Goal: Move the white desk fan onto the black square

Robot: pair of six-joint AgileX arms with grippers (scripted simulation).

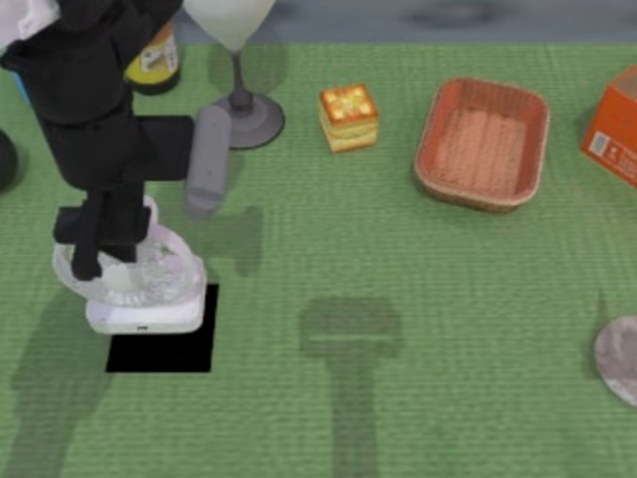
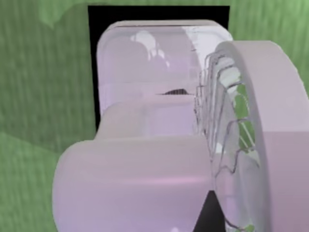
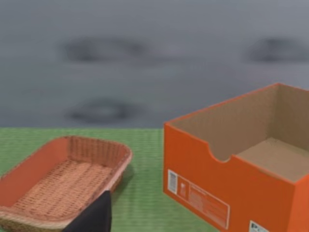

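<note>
The left gripper (image 1: pixel 100 261) has its fingers closed on the white desk fan (image 1: pixel 139 284), whose base overhangs the 12 o'clock edge of the black square (image 1: pixel 164 349); the square lies toward 5 o'clock. Right arm unseen from above

On a green-covered desk (image 1: pixel 448 299), a grey-footed wine glass (image 1: pixel 237 60) stands near a yellow-labelled bottle (image 1: pixel 159 58), with a small layered cake cube (image 1: pixel 348 117), an empty woven basket (image 1: pixel 483 142) and an open orange box (image 3: pixel 241 169) ranged to its right.
</note>
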